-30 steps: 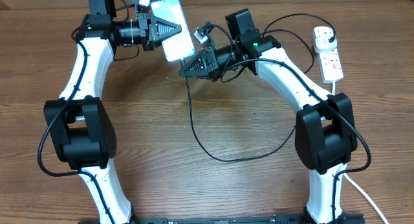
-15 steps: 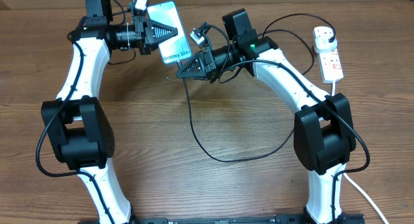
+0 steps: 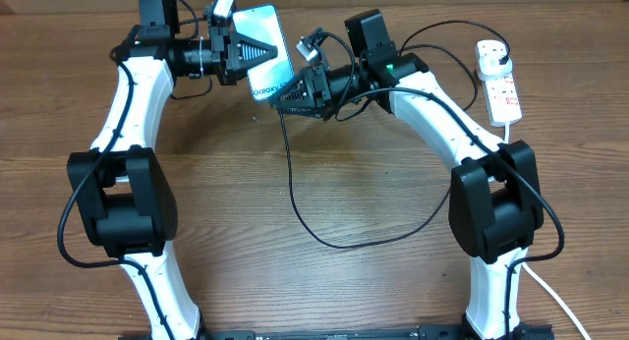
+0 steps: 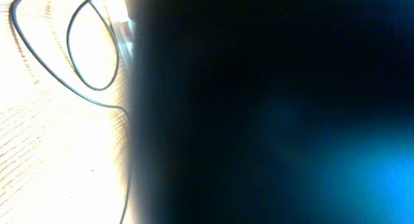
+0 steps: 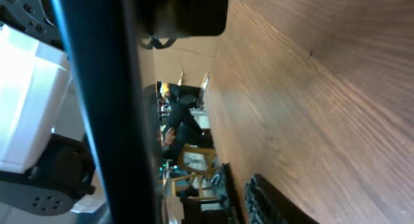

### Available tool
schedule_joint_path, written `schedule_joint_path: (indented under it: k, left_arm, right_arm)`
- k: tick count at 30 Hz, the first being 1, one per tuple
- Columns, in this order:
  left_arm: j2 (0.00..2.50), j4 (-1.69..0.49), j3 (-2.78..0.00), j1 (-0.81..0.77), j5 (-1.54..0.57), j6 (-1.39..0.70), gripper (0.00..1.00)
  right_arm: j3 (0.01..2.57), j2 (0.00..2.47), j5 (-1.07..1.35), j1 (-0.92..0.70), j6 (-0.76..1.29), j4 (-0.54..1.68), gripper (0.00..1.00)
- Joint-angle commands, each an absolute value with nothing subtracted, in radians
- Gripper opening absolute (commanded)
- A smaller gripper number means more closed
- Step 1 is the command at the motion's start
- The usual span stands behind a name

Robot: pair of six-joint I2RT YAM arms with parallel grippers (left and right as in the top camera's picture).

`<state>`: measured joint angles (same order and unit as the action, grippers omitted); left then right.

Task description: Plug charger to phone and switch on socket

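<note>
The phone (image 3: 263,26), flat and smooth with a light-blue screen, is seen tilted at the far side of the table (image 3: 324,291). It is clamped in the left gripper (image 3: 265,49), whose white arm is bent in from the left. The right gripper (image 3: 287,92) is held close to the phone's lower end; whether its jaws are apart cannot be told. The charger (image 3: 295,198), a thin black cable, is looped loosely over the brown wood. The socket (image 3: 501,89), long and white with red marks, is laid far to the right
</note>
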<state>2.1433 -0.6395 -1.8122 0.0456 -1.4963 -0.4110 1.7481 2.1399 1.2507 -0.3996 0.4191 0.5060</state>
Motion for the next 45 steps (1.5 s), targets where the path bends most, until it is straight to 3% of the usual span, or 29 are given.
schedule_joint_path:
  k: [1, 14, 22, 38, 45]
  left_arm:
    - [2.136, -0.639, -1.815, 0.049, -1.555, -0.388, 0.04]
    - [2.136, -0.667, -1.815, 0.074, -1.446, -0.355, 0.04]
    - [2.136, -0.868, -1.815, 0.073, -1.233, -0.221, 0.04]
    - [2.136, -1.247, -1.815, 0.072, -0.979, 0.125, 0.04]
    - [2.136, -1.298, -1.815, 0.067, -0.806, 0.135, 0.04]
  right_arm:
    - [1.767, 2.121, 1.232, -0.396, 0.414, 0.500, 0.50]
    - [1.767, 2.121, 1.373, -0.279, 0.414, 0.476, 0.53]
    - [1.767, 2.121, 1.370, -0.212, 0.410, 0.481, 0.54]
    - [1.767, 2.121, 1.023, -0.215, 0.218, 0.802, 0.57]
    - [1.767, 2.121, 0.908, -0.215, 0.147, 0.913, 0.57]
